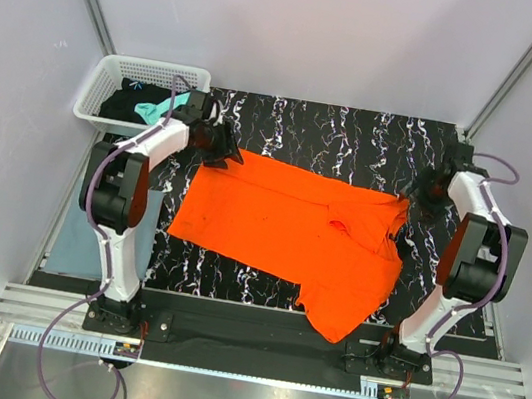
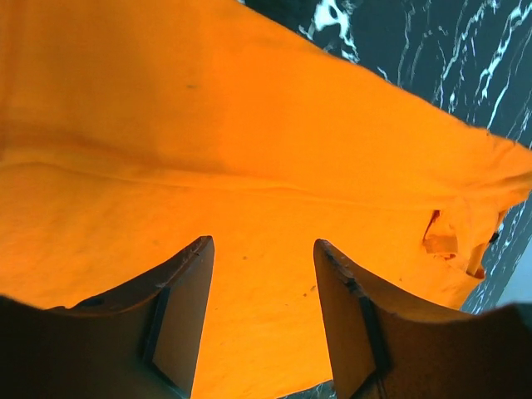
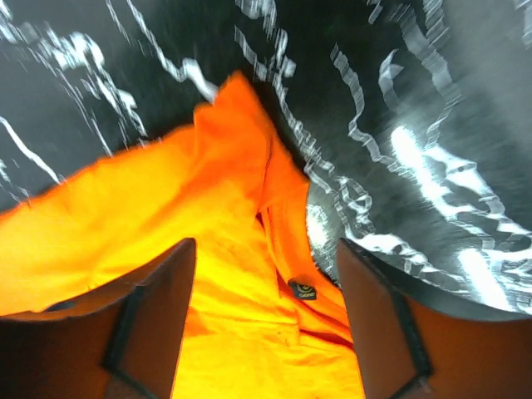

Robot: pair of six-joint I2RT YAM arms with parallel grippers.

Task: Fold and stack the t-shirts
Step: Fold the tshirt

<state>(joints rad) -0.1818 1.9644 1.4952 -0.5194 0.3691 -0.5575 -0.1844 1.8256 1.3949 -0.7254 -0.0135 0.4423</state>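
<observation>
Top external: orange t-shirt point(image 1: 292, 229) lying spread on table point(image 1: 357, 138); left gripper point(image 1: 228, 150), right gripper point(image 1: 413, 193) both gaping open at its far corners.

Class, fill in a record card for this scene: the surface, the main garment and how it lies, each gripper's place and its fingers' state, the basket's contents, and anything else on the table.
Surface: black marbled table
Main garment: orange t-shirt, spread out, not yet folded, one part reaching the near edge
Left gripper: over the shirt's far left corner, fingers open
Right gripper: over its far right corner, fingers open
Container: white lattice basket, far left, holding a black garment and a teal garment
Also on table: grey-blue cloth, left side
</observation>
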